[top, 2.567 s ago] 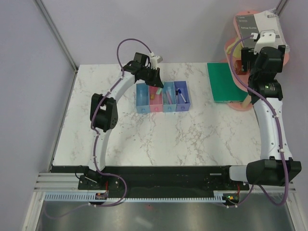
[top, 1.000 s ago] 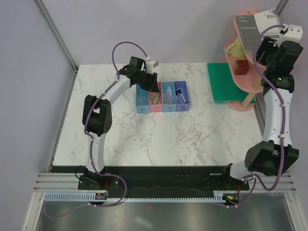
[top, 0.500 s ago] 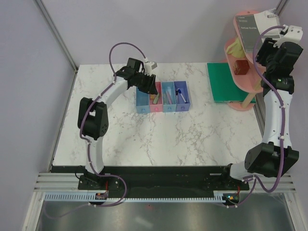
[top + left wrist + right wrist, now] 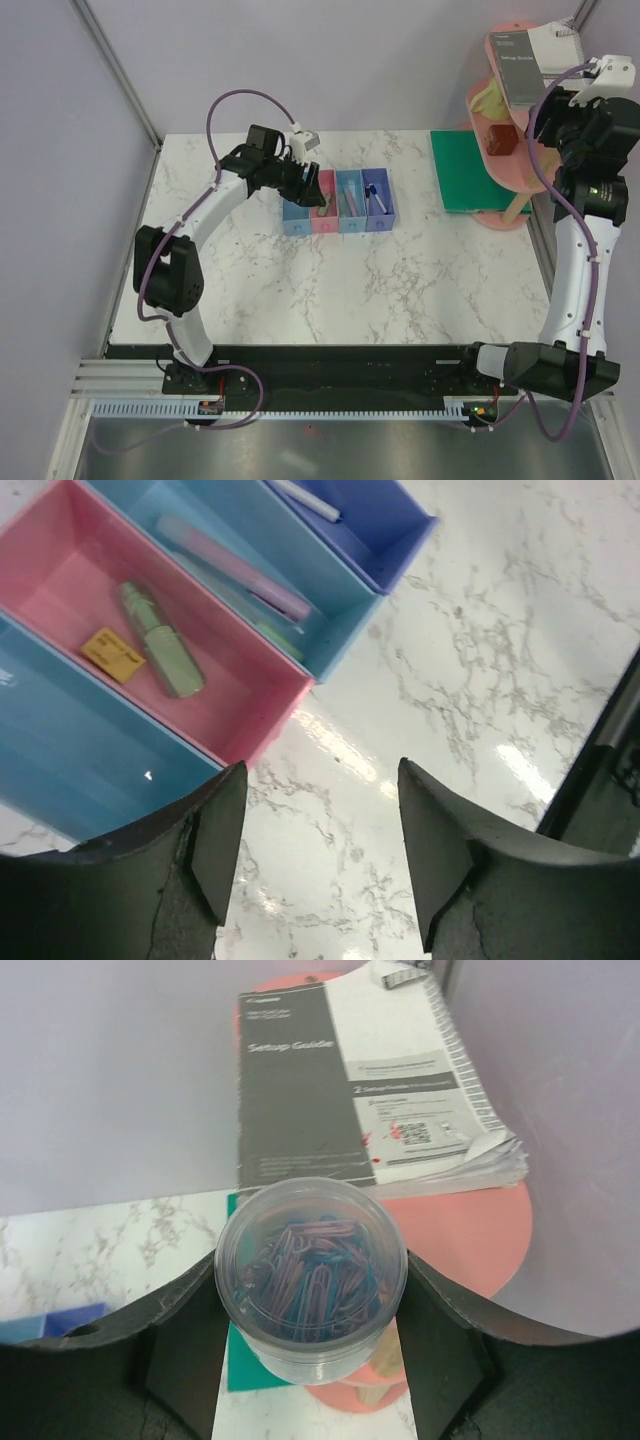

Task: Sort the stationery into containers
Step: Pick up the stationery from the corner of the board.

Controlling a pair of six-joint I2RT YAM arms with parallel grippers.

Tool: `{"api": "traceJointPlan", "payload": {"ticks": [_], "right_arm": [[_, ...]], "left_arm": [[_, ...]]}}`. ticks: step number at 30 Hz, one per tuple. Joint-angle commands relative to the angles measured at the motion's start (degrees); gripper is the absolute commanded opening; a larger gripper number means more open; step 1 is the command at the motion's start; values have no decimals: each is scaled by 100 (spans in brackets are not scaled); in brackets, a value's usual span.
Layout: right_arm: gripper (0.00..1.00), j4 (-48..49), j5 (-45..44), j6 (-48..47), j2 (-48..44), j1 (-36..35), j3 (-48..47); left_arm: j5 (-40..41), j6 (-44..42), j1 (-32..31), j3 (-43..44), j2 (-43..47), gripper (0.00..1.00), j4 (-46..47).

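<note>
While the left fingers (image 4: 212,825) hang spread apart with nothing between them, well above the worktop (image 4: 480,660) at the near lip of the containers (image 4: 352,226), the row itself sits in the upper middle of the overhead view with its sorted goods plain to see. In the left wrist view, a green marker stick (image 4: 160,640) and a tan block (image 4: 112,652) lie together in the pink bin (image 4: 70,575). A pink stick (image 4: 235,565) rests in the light blue bin (image 4: 190,505) beside it, and a pen (image 4: 308,500) shows at the top edge in the dark blue bin (image 4: 385,515). That wide stance looks to me like a hand that has nothing to carry and is keeping clear of the bin walls. Over at the upper right of the overhead view, the right fingers (image 4: 180,1335) are clamped on either side of a clear tub of paper clips (image 4: 310,1278), holding it upright in the air. It is in front of the booklet (image 4: 340,1090) on the pink shelf (image 4: 470,1230), well apart from the bins. Kept level, I reckon, so the lidless-looking tub spills nothing on its way across.
</note>
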State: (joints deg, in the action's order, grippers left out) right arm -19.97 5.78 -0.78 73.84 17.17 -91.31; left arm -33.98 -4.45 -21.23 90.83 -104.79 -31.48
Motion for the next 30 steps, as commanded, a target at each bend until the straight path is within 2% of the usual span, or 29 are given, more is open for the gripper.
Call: {"api": "traceJointPlan", "payload": {"ticks": [1,4,8,15,17,21,26,30], "right_arm": [[2,-533,1220,25,-353,23,-150],[2,-841,1950,60,-406,15,-185],[2,-1281,3171,236,-397,6,-238],[1,-1545,4324,270,-353,-266,-212],[1,-1563,4423,315,-327,-441,-221],[1,-1545,4362,332,-318,-1222,-177],[1,-1159,4194,665,-231,-1838,16],[0,-1255,3949,395,51,-2181,-80]], "left_arm": [[-1065,-250,5,-100,442,72,28],[-1374,-197,5,14,521,82,37],[-1717,-136,5,154,609,88,37],[-2139,-30,-56,59,846,100,37],[-2201,-30,-126,14,908,100,37],[-2236,-21,-241,-83,1013,100,64],[-2219,84,-329,-39,1057,100,116],[-1693,-73,-320,-117,1302,100,99]]}}
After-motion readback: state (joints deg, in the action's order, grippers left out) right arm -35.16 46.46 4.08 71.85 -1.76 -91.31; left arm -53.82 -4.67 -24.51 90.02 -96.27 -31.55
